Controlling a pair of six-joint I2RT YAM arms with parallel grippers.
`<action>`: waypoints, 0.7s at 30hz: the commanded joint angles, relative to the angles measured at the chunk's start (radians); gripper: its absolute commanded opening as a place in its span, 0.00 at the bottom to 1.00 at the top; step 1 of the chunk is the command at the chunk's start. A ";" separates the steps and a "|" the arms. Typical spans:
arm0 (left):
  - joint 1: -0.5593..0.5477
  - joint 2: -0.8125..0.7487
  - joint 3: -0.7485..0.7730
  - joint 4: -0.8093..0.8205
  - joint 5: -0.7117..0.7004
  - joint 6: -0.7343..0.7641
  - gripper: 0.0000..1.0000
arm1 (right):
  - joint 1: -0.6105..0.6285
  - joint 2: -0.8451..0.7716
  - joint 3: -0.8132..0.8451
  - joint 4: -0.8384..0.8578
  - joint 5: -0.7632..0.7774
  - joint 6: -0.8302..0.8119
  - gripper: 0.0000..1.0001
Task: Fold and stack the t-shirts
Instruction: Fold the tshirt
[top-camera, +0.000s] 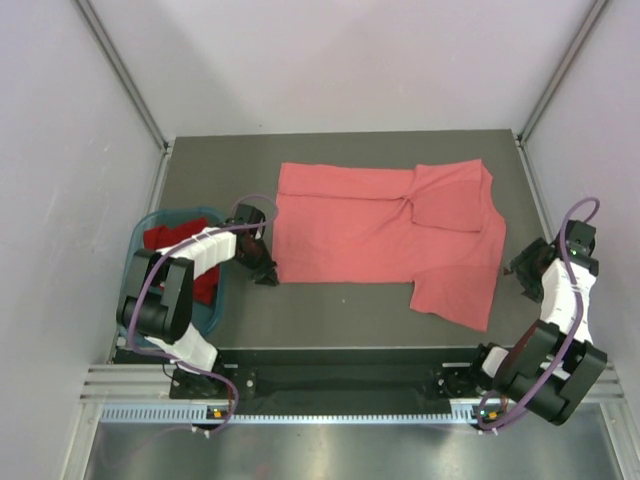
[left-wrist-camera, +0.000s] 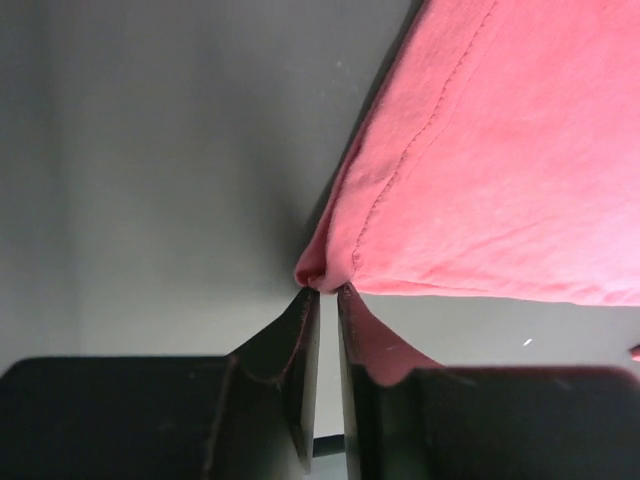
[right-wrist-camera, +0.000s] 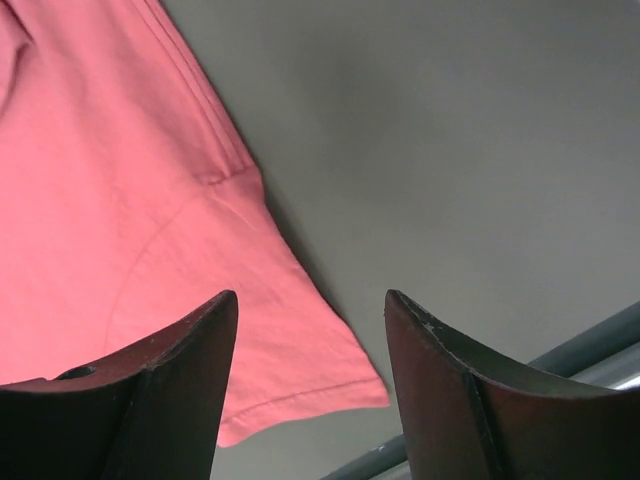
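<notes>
Now your left tool pinches the lower-left corner of the salmon-pink t-shirt; your right tool stands spread.

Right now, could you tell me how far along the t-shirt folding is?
Done: nothing stacked; the salmon-pink t-shirt lies spread, only loosely folded over at one side. In hand: the left gripper pinches its near corner; the right gripper is open beside it. Remaining: folding it, and the deep red t-shirt in the basket.
</notes>
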 joint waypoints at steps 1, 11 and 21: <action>0.006 0.018 -0.023 0.057 -0.010 0.014 0.16 | -0.012 -0.005 0.007 0.008 -0.018 -0.016 0.61; 0.021 0.009 0.000 0.048 -0.013 0.051 0.08 | -0.017 0.035 -0.037 -0.037 -0.057 0.047 0.58; 0.031 0.016 0.006 0.046 0.009 0.043 0.03 | -0.005 0.088 -0.089 0.012 -0.043 0.033 0.53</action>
